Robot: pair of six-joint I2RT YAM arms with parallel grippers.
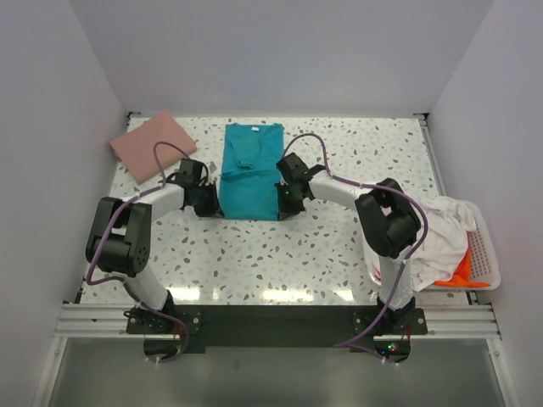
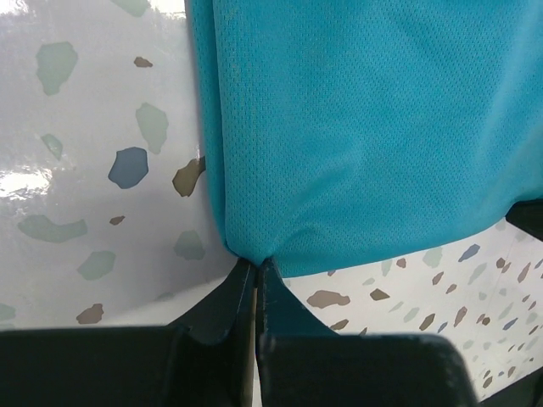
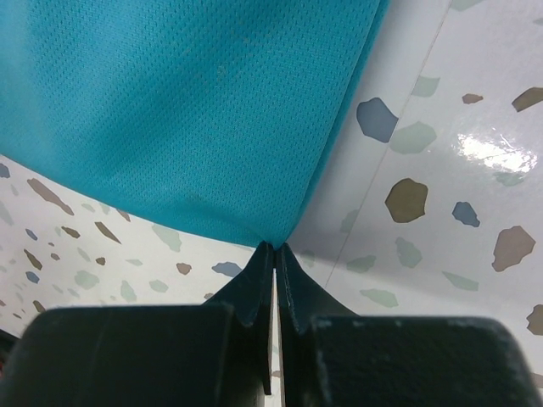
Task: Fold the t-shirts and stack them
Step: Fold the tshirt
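The teal t-shirt (image 1: 249,170) lies in a long narrow fold at the middle of the table, collar end far. My left gripper (image 1: 209,203) is shut on its near left corner (image 2: 254,250). My right gripper (image 1: 287,203) is shut on its near right corner (image 3: 276,237). A folded dusty pink t-shirt (image 1: 153,144) lies at the far left. White (image 1: 441,233) and orange (image 1: 462,271) t-shirts are heaped in the basket at the right.
The white slotted plastic basket (image 1: 485,254) sits at the right edge of the speckled table (image 1: 339,246). White walls close in the back and both sides. A black rail (image 1: 271,320) runs along the near edge.
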